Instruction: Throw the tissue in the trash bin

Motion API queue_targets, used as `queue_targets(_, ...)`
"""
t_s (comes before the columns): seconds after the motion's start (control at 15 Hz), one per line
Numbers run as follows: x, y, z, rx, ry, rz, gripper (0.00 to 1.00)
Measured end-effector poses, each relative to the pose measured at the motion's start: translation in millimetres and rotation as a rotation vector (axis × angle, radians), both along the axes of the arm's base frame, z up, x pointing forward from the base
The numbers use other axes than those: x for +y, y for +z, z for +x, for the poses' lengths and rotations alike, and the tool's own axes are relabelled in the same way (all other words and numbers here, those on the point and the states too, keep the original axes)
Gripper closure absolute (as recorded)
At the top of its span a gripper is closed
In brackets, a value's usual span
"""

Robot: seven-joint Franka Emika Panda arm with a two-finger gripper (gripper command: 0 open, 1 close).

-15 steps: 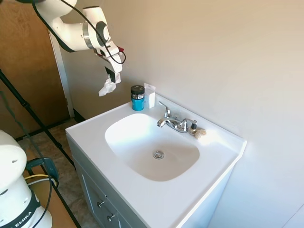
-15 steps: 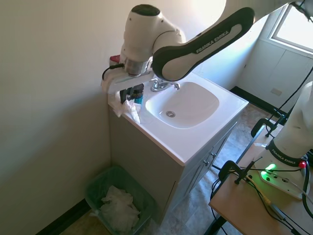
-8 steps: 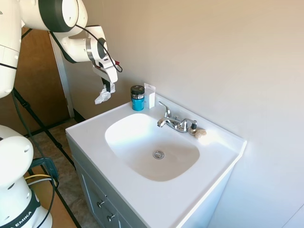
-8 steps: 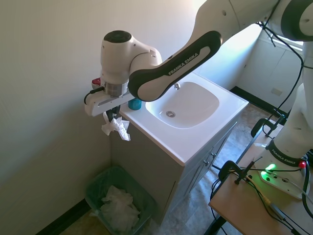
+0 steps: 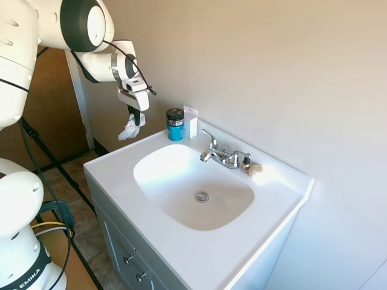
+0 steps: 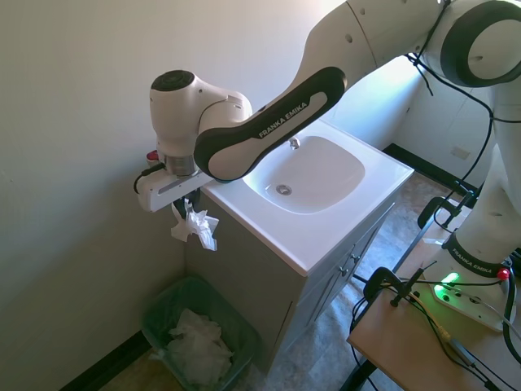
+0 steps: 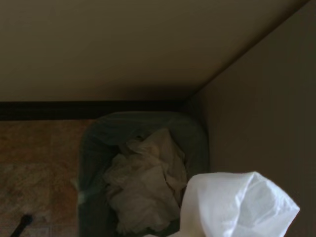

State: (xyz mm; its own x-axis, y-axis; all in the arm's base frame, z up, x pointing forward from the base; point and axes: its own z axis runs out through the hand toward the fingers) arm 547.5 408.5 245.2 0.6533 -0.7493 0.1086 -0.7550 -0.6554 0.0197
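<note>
The tissue (image 6: 194, 228) hangs in the air from the gripper (image 6: 181, 211), whose fingers are pinched on its upper end so that the crumpled bulk dangles free below; in the first exterior view it (image 5: 130, 128) shows as a white wad just off the left edge of the sink surface (image 5: 115, 166), past the vanity side. That placement makes sense for a drop: the arm has it clear of the surface and beside the wall, over the gap where the bin (image 6: 159, 311) stands on the floor against the cabinet. In the second exterior view the tissue is high above the bin and seems close to over its nearer part. The wrist view agrees, looking straight down into the bin (image 7: 94, 148) with the tissue (image 7: 237, 207) in the foreground. The bin is green and already holds a heap of crumpled white paper (image 6: 195, 346), filling much of it. On the surface near the wall stands a blue jar (image 5: 175, 125) with a dark lid, which plays no part here.
</note>
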Motion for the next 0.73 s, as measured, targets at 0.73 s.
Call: queue_targets(0.73, 11, 50, -4, -0.059, -0.012, 0.024, 0.00)
